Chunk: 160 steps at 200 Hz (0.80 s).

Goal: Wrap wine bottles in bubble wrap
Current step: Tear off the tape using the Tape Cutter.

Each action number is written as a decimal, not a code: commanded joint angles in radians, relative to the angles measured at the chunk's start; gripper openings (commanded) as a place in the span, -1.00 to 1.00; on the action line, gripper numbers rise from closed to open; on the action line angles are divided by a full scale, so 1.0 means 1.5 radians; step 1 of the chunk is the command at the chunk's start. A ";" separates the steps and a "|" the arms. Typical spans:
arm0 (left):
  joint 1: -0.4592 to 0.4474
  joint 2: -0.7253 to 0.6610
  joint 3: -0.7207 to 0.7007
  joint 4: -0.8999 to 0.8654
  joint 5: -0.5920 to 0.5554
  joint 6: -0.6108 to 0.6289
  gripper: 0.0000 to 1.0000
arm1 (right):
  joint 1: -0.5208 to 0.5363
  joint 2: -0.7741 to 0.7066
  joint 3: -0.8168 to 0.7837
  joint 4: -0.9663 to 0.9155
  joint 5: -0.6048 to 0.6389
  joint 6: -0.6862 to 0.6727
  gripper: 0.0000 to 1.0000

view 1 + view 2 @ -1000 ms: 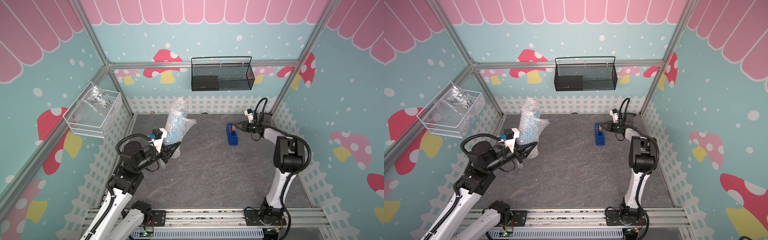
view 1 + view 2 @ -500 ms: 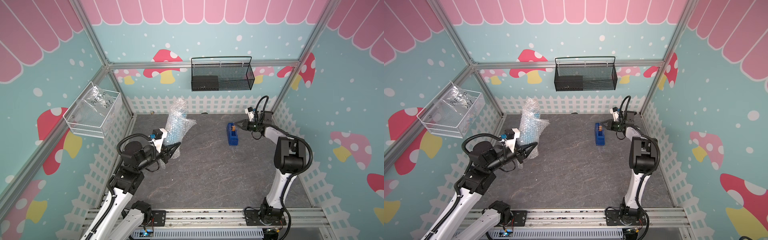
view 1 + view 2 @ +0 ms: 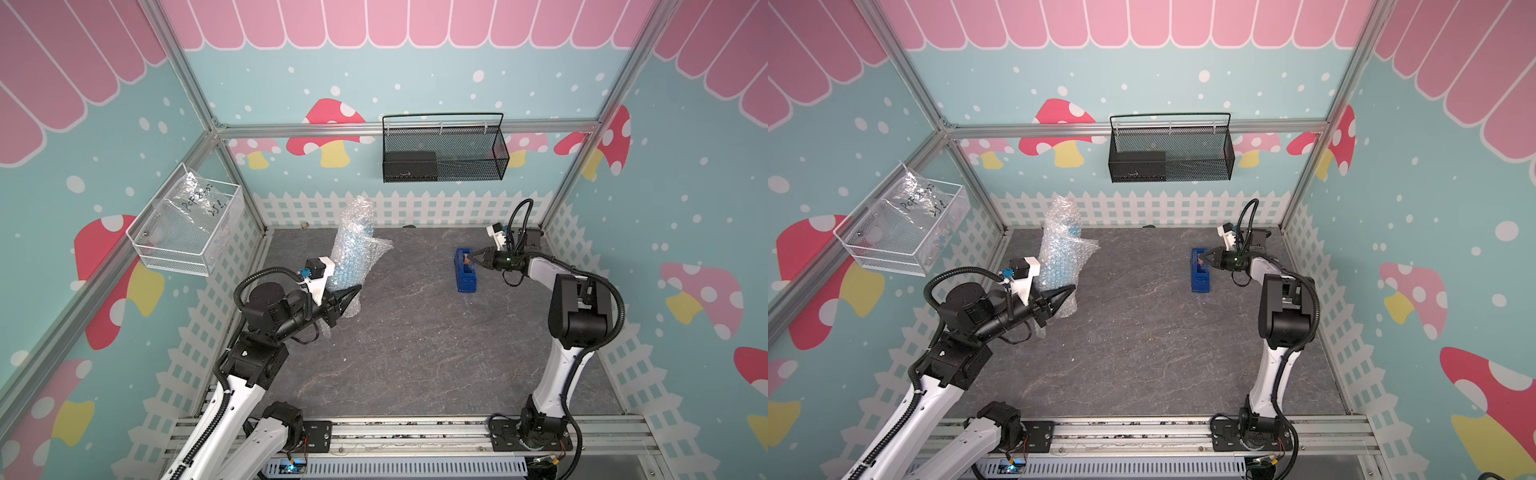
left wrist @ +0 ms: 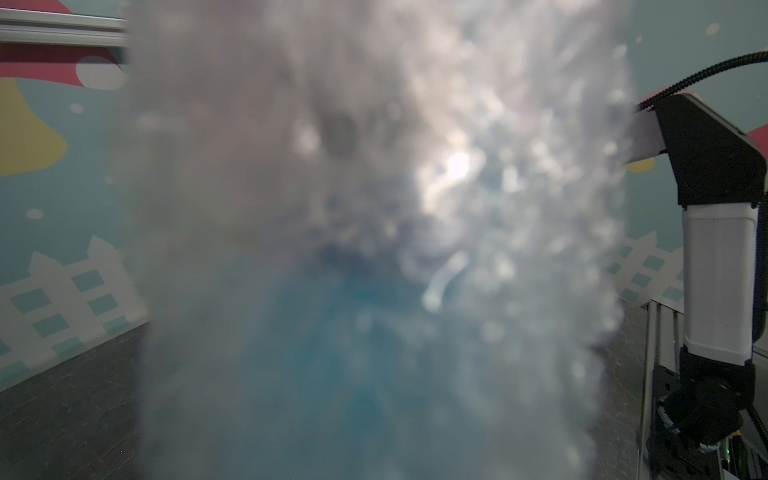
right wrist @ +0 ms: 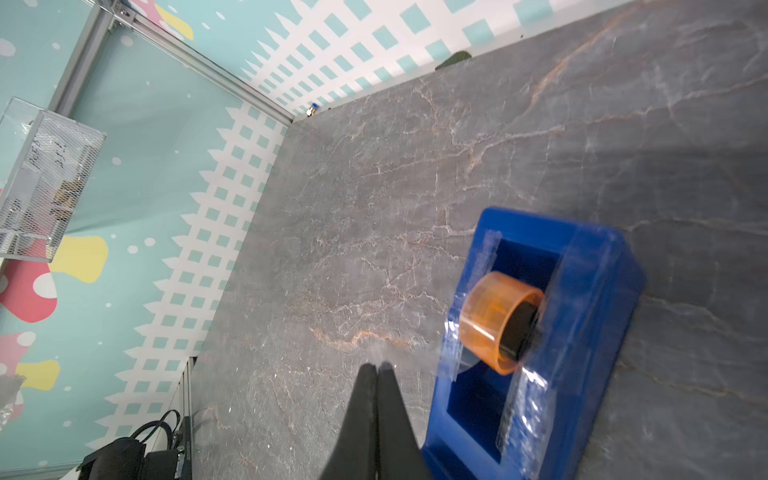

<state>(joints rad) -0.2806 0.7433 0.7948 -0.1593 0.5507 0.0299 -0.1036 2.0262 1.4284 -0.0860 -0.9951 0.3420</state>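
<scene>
The wine bottle (image 3: 347, 266), translucent blue, is held in the air above the left part of the table inside a loose tube of bubble wrap (image 3: 357, 237), seen in both top views as bottle (image 3: 1059, 262) and bubble wrap (image 3: 1065, 224). My left gripper (image 3: 353, 293) is partly open, holding the bubble wrap well above the table. In the left wrist view the bubble wrap (image 4: 457, 166) fills the picture, blurred, with the blue bottle (image 4: 332, 353) behind it; the jaws are hidden. My right gripper (image 5: 375, 368) is shut beside the tape dispenser (image 5: 540, 332). Clear tape hangs near its tips.
The blue tape dispenser (image 3: 466, 270) with an orange roll sits at the back right. A black mesh basket (image 3: 442, 153) hangs on the back wall. A white wire basket (image 3: 187, 232) holding a crinkled plastic bag hangs on the left wall.
The right gripper has shifted slightly by the tape dispenser. The left gripper and the wrapped bottle have stayed in place.
</scene>
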 commanded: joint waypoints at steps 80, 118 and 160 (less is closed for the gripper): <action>0.007 -0.007 0.013 0.080 0.019 -0.003 -1.00 | 0.001 -0.030 -0.015 -0.008 -0.008 -0.030 -1.00; 0.008 -0.007 0.012 0.084 0.020 -0.005 -1.00 | 0.002 -0.112 -0.124 0.012 0.001 -0.028 -1.00; 0.011 -0.003 0.013 0.084 0.025 -0.008 -1.00 | 0.000 -0.101 -0.140 0.030 0.001 -0.021 -1.00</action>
<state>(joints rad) -0.2749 0.7498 0.7929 -0.1585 0.5583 0.0254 -0.1047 1.8565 1.1877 -0.0826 -0.9665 0.3225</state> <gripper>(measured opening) 0.352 0.047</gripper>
